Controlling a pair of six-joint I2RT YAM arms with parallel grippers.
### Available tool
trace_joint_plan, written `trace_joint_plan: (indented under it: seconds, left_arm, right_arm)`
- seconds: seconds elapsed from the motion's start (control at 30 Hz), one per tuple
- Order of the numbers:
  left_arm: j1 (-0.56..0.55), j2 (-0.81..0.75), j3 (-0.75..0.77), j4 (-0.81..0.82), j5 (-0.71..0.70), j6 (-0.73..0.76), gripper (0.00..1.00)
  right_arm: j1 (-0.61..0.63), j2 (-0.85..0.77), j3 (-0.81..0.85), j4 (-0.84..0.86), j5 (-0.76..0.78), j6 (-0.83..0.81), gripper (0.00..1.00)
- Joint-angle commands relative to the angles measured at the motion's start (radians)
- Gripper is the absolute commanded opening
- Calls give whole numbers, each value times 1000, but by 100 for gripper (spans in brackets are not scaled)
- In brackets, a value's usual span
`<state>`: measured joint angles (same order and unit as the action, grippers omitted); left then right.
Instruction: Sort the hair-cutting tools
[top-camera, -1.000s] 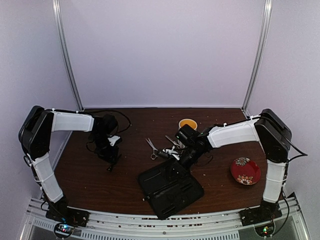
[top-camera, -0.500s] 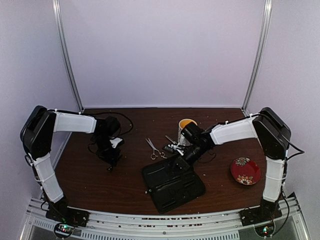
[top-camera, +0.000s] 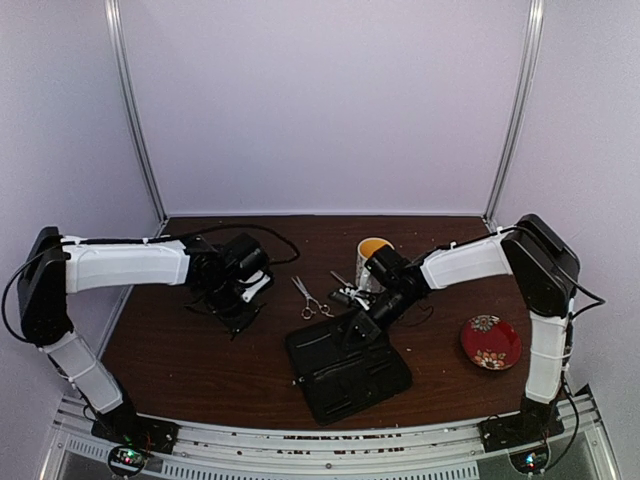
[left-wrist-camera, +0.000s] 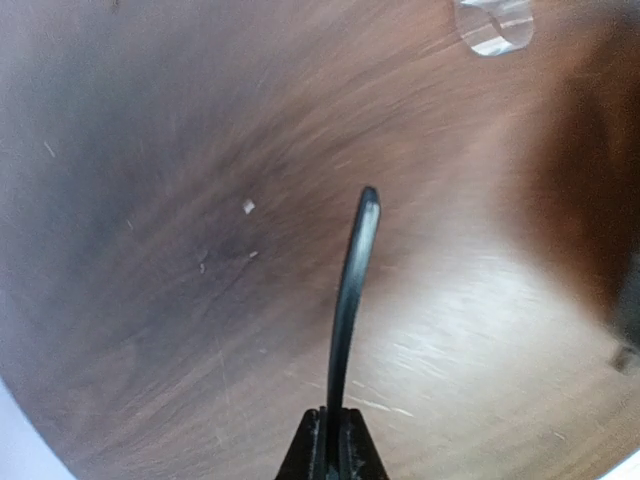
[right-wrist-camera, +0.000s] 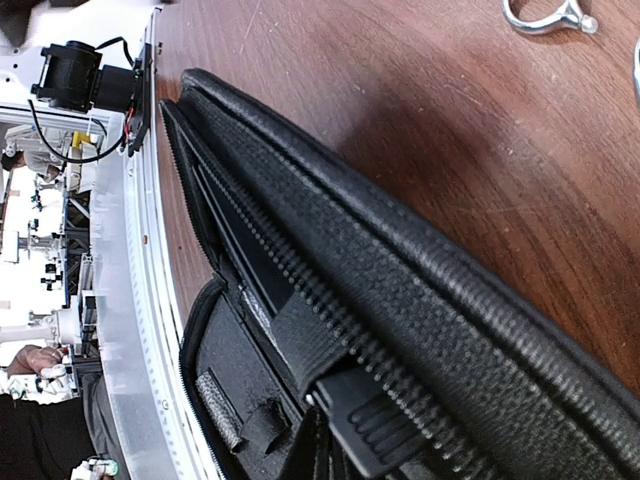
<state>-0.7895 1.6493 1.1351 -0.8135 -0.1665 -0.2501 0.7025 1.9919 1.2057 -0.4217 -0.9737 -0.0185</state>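
Note:
My left gripper (top-camera: 241, 316) is shut on a thin black clip (left-wrist-camera: 350, 300), which sticks out from the jaws (left-wrist-camera: 333, 425) above the bare wood, left of the middle. One pair of silver scissors (top-camera: 310, 297) lies on the table between the arms. A second pair lies in a small heap (top-camera: 346, 293) by the mug; one of the first pair's rings shows in the right wrist view (right-wrist-camera: 545, 15). My right gripper (top-camera: 366, 318) is shut at the open black case (top-camera: 345, 365). I cannot make out the second clip.
A white mug (top-camera: 373, 250) with a yellow inside stands behind the right gripper. A red floral plate (top-camera: 491, 341) lies at the right. The brown table (top-camera: 200, 370) ends at a metal rail at the front. A small clear plastic piece (left-wrist-camera: 495, 25) lies ahead of the left gripper.
My left gripper has shut on the clip and risen. My right gripper has moved back and right, turning and shifting the case.

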Motion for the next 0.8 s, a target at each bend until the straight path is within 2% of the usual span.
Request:
trace_joint_plan:
  seconds: [0.0,0.2,0.37,0.63,0.77]
  left_arm:
    - [-118,-81,25,-56,-159,-19,0]
    - [-268,-20,143,-131,-120,22,0]
    - [-354,120,303,-233,-202,56,0]
    - [-438,292,460,-324,-260,92,0]
    - [-462,330,484,-323,-262,101,0]
  right_arm:
    - [-8,16,-2,22,-46,10,0]
    - [-8,23,2,21,-50,12,0]
    - [-9,21,2,23,-56,18,0]
    - [-11,21,1,26,-63,21,0]
    - [-14,24,2,27,-75,24,0]
